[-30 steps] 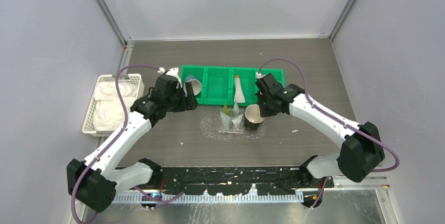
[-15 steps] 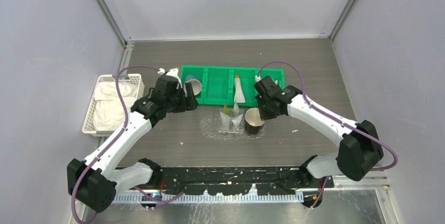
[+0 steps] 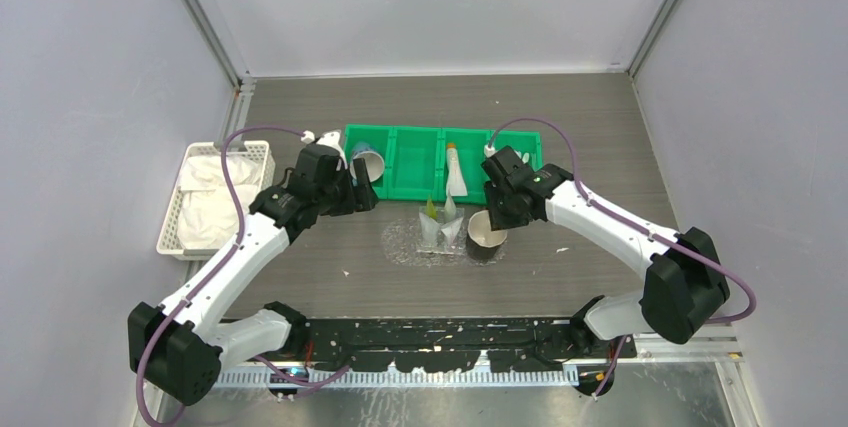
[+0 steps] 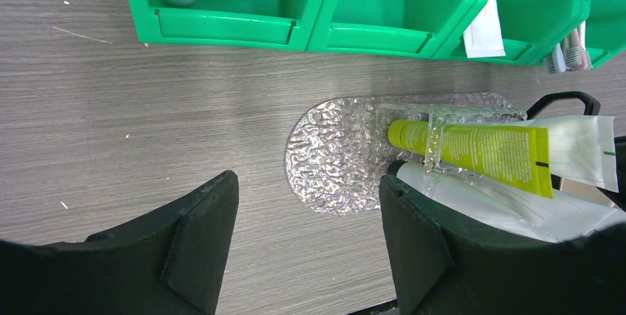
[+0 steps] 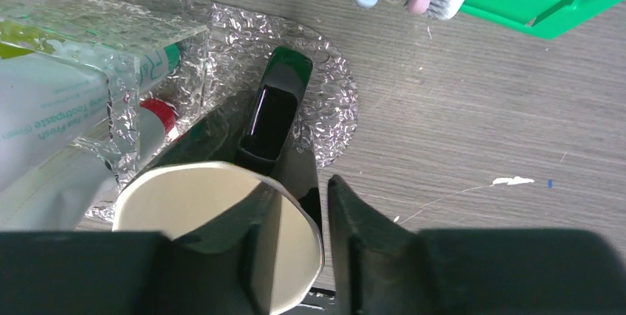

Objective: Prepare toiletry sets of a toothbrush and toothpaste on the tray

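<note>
Mug (image 3: 487, 237) sits released, its rim between right gripper's opening jaws, at right end of tray (image 4: 325, 153), frame centre, beside toothpaste (image 4: 472, 149); best kept upright, clear of it. Left gripper (image 4: 306, 234) hangs left of centre, jaws apart, empty.

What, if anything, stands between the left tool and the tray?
Nothing visible. Only bare table lies between the open left tool and the tray; the mug is at its far end, released between the right tool's opening fingers.
</note>
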Motion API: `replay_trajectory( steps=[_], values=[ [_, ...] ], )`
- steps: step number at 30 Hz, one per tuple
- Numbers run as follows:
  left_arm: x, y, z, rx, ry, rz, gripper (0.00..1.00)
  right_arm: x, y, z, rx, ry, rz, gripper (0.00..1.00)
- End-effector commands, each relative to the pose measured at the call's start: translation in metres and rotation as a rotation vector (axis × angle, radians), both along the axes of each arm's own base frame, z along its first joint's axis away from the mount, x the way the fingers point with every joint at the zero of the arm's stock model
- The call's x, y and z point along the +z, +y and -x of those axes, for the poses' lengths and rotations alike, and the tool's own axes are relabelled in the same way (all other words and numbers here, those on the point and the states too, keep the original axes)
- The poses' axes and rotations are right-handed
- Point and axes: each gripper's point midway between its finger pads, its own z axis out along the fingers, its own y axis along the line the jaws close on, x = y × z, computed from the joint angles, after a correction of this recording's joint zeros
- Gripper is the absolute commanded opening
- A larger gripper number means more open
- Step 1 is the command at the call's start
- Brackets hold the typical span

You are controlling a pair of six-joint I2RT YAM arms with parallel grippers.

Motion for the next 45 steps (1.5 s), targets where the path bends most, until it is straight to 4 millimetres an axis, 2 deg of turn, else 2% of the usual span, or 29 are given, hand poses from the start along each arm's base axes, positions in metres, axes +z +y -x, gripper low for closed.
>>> replay_trajectory(
  steps=[1, 5, 9, 12, 18, 22, 25, 28, 32, 40, 45],
  values=[
    [0.011, -0.002, -0.005, 0.002, -0.046, 0.031, 0.70, 0.007, 0.006, -0.010, -0.013, -0.046, -0.024, 0.40],
    [0.011, -0.002, -0.005, 0.002, -0.046, 0.027, 0.70, 0.017, 0.005, -0.011, -0.020, -0.073, -0.032, 0.43],
    [0.010, 0.001, -0.009, 0.018, -0.052, 0.009, 0.70, 0.040, 0.003, -0.013, -0.029, -0.119, -0.050, 0.46],
    [0.010, 0.005, -0.018, 0.050, -0.067, -0.012, 0.69, 0.070, -0.005, -0.014, -0.065, -0.192, -0.067, 0.47],
    [0.007, 0.016, -0.047, 0.139, -0.123, -0.085, 0.62, 0.149, -0.031, -0.008, -0.145, -0.389, -0.139, 0.48],
    [-0.005, 0.022, -0.069, 0.173, -0.130, -0.186, 0.56, 0.176, -0.035, 0.000, -0.153, -0.450, -0.202, 0.48],
    [-0.012, 0.022, -0.088, 0.165, -0.117, -0.300, 0.55, 0.177, -0.034, 0.001, -0.145, -0.449, -0.213, 0.48],
    [-0.006, 0.012, -0.102, 0.139, -0.157, -0.407, 0.58, 0.168, -0.030, 0.001, -0.130, -0.436, -0.215, 0.48],
    [-0.003, 0.010, -0.120, 0.123, -0.198, -0.502, 0.61, 0.154, -0.026, 0.001, -0.114, -0.409, -0.213, 0.48],
    [-0.011, 0.003, -0.150, 0.074, -0.248, -0.586, 0.60, 0.138, -0.024, 0.005, -0.093, -0.388, -0.212, 0.48],
    [-0.024, 0.011, -0.163, 0.070, -0.227, -0.593, 0.58, 0.134, -0.026, 0.008, -0.089, -0.386, -0.212, 0.47]
  ],
)
